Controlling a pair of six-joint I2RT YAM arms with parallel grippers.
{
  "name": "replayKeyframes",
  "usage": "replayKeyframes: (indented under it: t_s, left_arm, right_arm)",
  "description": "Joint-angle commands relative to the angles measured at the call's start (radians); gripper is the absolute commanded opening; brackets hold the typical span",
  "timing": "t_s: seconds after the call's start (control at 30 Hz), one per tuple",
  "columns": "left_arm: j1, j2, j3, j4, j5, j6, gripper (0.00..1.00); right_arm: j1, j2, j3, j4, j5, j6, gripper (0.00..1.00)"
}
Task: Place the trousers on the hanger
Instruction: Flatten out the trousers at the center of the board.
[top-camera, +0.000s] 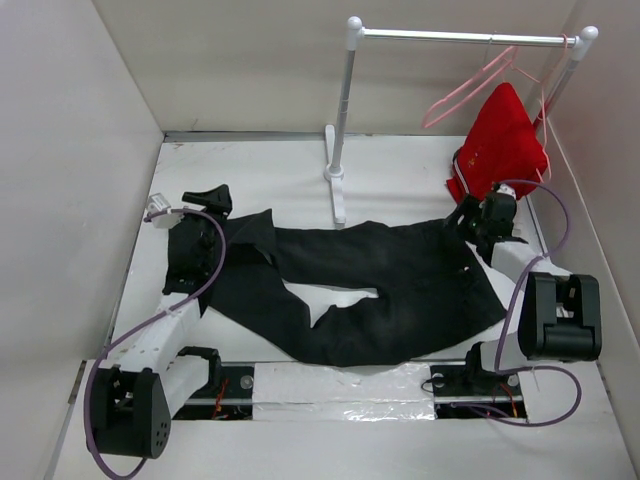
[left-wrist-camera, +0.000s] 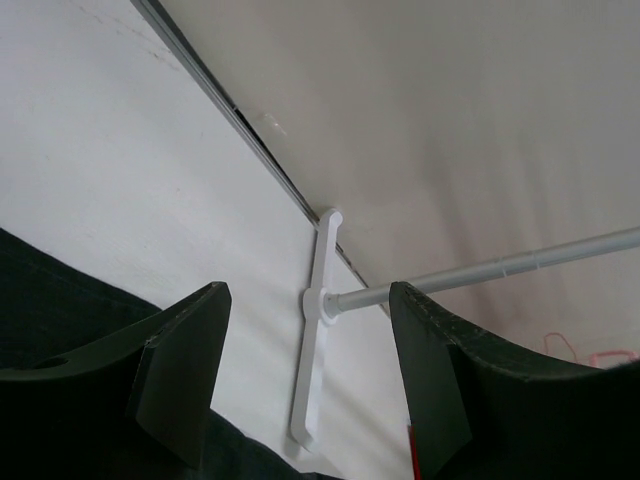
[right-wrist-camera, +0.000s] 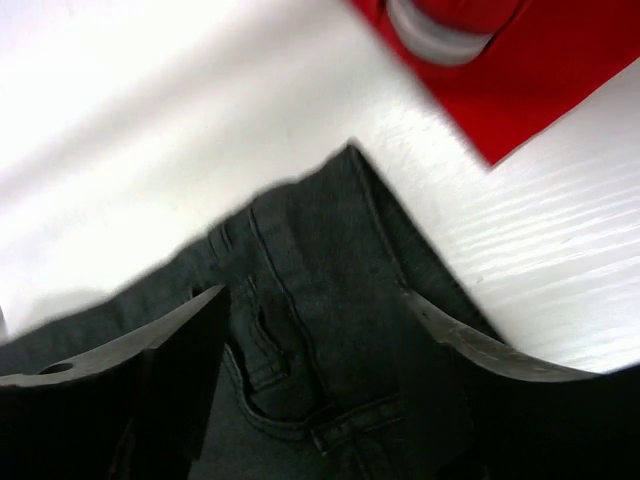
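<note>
Top view: black trousers (top-camera: 370, 290) lie flat on the table (top-camera: 290, 170), waist end by the right gripper (top-camera: 465, 215), leg ends by the left gripper (top-camera: 207, 197). Pink hanger (top-camera: 470, 95) hangs on the rail (top-camera: 460, 37) beside a red garment (top-camera: 503, 145).

Left wrist: left gripper (left-wrist-camera: 308, 292) spread, nothing between fingers, trousers (left-wrist-camera: 60, 300) below.

Right wrist: right gripper (right-wrist-camera: 315, 298) spread over trousers waistband (right-wrist-camera: 320, 350).

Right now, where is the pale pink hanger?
In the top view, the hanger hangs from the white rail at the far right, just up and left of the red garment, apart from the trousers.
</note>
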Motion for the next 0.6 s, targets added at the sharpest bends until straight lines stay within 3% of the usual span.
replayKeyframes:
  t_s: [0.0, 0.1, 0.2, 0.23, 0.4, 0.43, 0.5, 0.53, 0.57]
  left_arm:
    - [-0.007, 0.016, -0.003, 0.047, -0.041, 0.046, 0.62]
    - [-0.007, 0.027, -0.002, -0.017, -0.113, 0.05, 0.62]
    - [-0.007, 0.009, -0.014, -0.09, -0.248, 0.057, 0.65]
    - [-0.007, -0.003, -0.014, -0.112, -0.276, 0.054, 0.66]
    - [-0.007, -0.005, -0.009, -0.201, -0.347, 0.051, 0.7]
    - [-0.007, 0.01, -0.011, -0.212, -0.347, 0.04, 0.7]
    - [-0.007, 0.03, -0.006, -0.23, -0.33, 0.017, 0.71]
    - [-0.007, 0.051, -0.005, -0.241, -0.322, 0.008, 0.71]
    - [-0.007, 0.061, -0.003, -0.25, -0.318, 0.001, 0.71]
  right_arm:
    - [0.0, 0.006, 0.066, 0.018, 0.128, -0.036, 0.73]
    - [-0.023, 0.166, 0.193, -0.113, 0.053, -0.064, 0.74]
    - [-0.01, 0.197, 0.249, -0.159, 0.011, -0.089, 0.71]
    - [-0.009, 0.221, 0.266, -0.166, -0.012, -0.098, 0.63]
    - [-0.02, 0.323, 0.341, -0.216, -0.205, -0.112, 0.46]
    - [-0.02, 0.324, 0.327, -0.193, -0.223, -0.11, 0.3]
    - [-0.031, 0.311, 0.313, -0.183, -0.265, -0.098, 0.08]
    - [-0.046, 0.288, 0.297, -0.136, -0.262, -0.08, 0.01]
    - [-0.065, 0.222, 0.24, -0.108, -0.241, -0.061, 0.0]
